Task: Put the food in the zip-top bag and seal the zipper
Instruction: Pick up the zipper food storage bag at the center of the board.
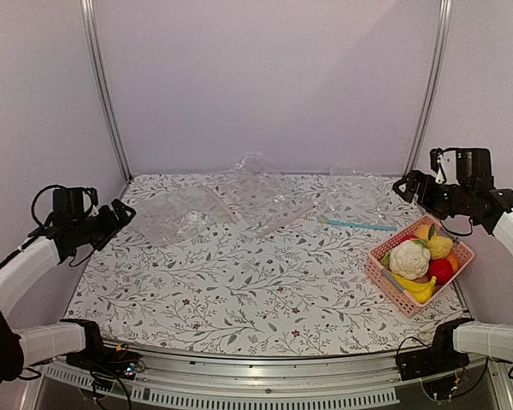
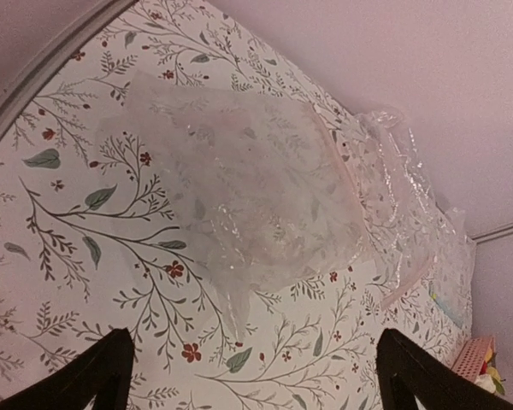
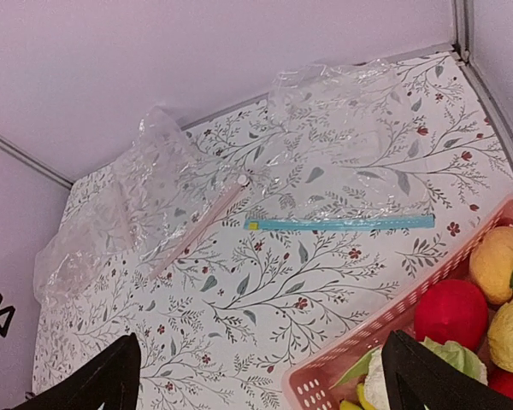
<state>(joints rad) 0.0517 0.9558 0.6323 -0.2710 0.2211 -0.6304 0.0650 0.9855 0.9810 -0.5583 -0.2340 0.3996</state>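
- Two grippers, both with jaws spread wide and nothing between them. The left gripper (image 1: 122, 212) hovers over the left table edge, the right gripper (image 1: 404, 186) over the far right corner.
- Target: the zip-top bag (image 1: 175, 218), colourless and crumpled, lies flat on the floral table (image 1: 265, 290), far-left part. It is just inboard of the left gripper; the left wrist view has it dead ahead, beyond the fingers.
- Bag's long axis runs roughly left to right across the table. The zipper cannot be made out, so I cannot tell which edge is the mouth.
- The food sits in the pink basket (image 1: 385, 286) at the right edge: cauliflower (image 1: 409, 259), banana (image 1: 419, 290), red fruit (image 1: 442, 270), lemon (image 1: 439, 248). The basket lies below the right gripper, toward the near side.
- Between target and basket are two decoys: a bag with a pinkish strip (image 1: 261, 184) and a bag with a teal strip (image 1: 350, 201).
- Judgement: nothing is bagged yet. The left arm is nearer the bag, the right arm nearer the food, and bag and basket are well apart. The opening move likely turns on the left gripper reaching inward and down onto the bag, once its mouth edge is found.
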